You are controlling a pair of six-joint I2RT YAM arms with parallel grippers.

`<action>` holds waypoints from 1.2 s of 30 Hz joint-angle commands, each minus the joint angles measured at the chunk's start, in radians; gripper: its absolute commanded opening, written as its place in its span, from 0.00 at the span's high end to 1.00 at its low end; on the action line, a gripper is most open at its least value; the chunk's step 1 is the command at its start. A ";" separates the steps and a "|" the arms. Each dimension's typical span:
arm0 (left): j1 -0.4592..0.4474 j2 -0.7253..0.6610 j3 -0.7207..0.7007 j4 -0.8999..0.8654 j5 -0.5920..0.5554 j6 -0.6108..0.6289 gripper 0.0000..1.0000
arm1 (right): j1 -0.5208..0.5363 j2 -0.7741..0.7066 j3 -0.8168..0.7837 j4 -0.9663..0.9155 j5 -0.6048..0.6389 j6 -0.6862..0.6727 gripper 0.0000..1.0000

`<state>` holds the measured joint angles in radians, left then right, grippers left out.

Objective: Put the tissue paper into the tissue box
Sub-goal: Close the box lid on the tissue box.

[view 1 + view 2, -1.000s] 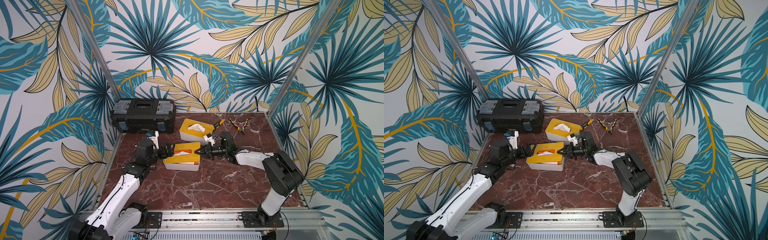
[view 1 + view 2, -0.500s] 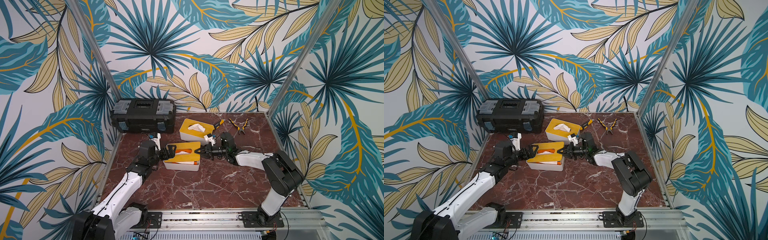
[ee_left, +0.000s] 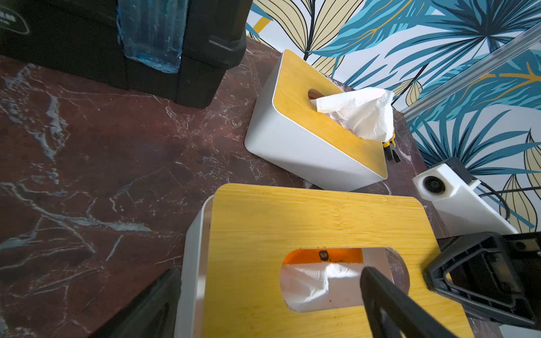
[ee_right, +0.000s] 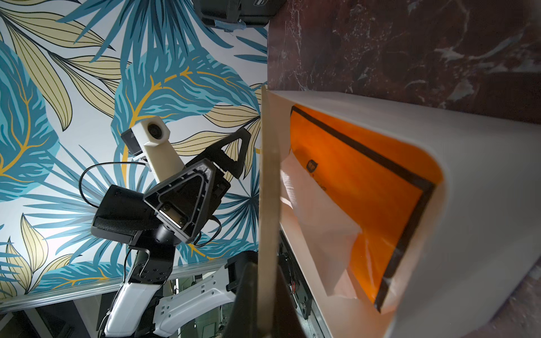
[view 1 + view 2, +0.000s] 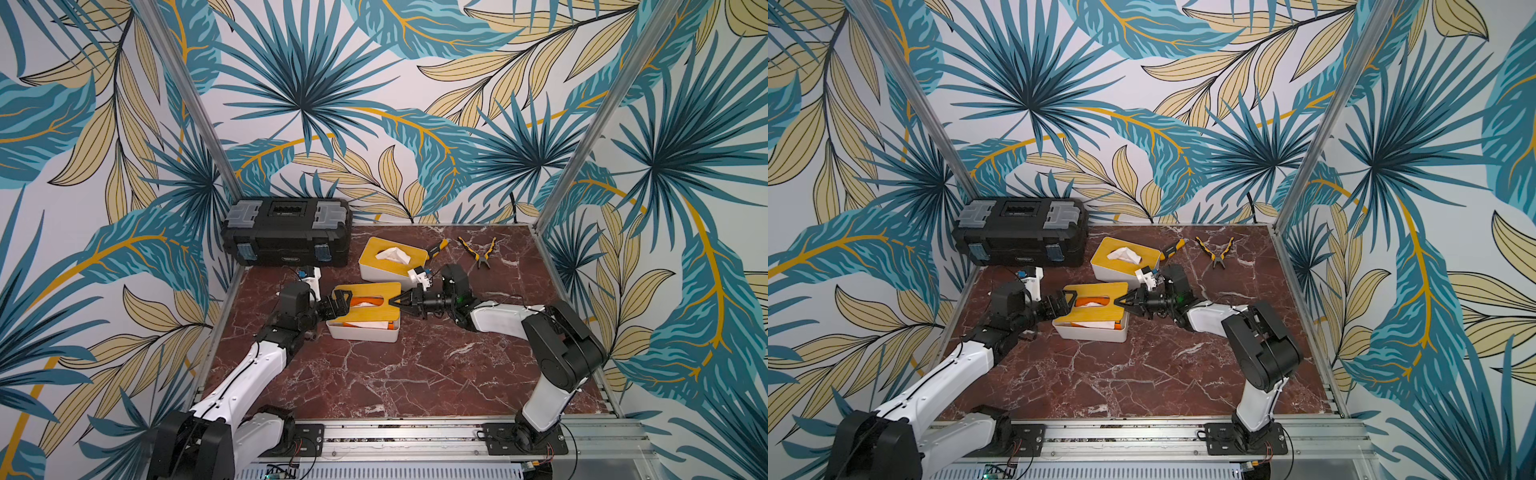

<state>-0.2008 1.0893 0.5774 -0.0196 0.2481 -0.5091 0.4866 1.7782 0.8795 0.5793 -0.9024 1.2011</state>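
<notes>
Left tool (image 5: 342, 302): low, level, jaws wide astride lid (image 5: 365, 289) end.
Right tool (image 5: 397, 301): level, pinching lid's opposite edge.
Tabletop (image 5: 395, 374): red marble.

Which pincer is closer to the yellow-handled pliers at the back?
Right. The right pincer, shut on the bamboo lid at its edge, sits in front of the pliers. The left pincer, open, is at the lid's opposite end, farther off.

A wooden lid (image 3: 292, 222) with fine straight grain, pinched at its edge in the matt black plastic jaws of the right gripper (image 5: 395, 300), sits over a smooth white plastic box (image 4: 483, 204). Near the spread jaws of the left gripper (image 5: 344, 302), glossy orange film (image 4: 366, 181) wraps soft, dimpled white tissue paper (image 3: 310, 281); the table (image 5: 415, 365) looks like polished, veined red marble.
</notes>
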 commanded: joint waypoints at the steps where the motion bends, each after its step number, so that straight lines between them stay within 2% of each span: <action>1: 0.010 0.006 -0.024 0.027 0.016 -0.001 0.00 | 0.000 0.024 -0.010 0.049 -0.001 0.010 1.00; 23: 0.020 0.044 -0.022 0.027 0.041 0.004 0.00 | 0.007 0.026 -0.043 0.094 -0.018 0.012 1.00; 36: 0.023 0.076 -0.022 0.048 0.057 0.001 0.00 | 0.010 0.065 -0.071 0.194 -0.034 0.060 1.00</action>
<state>-0.1875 1.1587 0.5774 -0.0029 0.2909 -0.5095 0.4915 1.8221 0.8288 0.7322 -0.9150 1.2385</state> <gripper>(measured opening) 0.999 0.078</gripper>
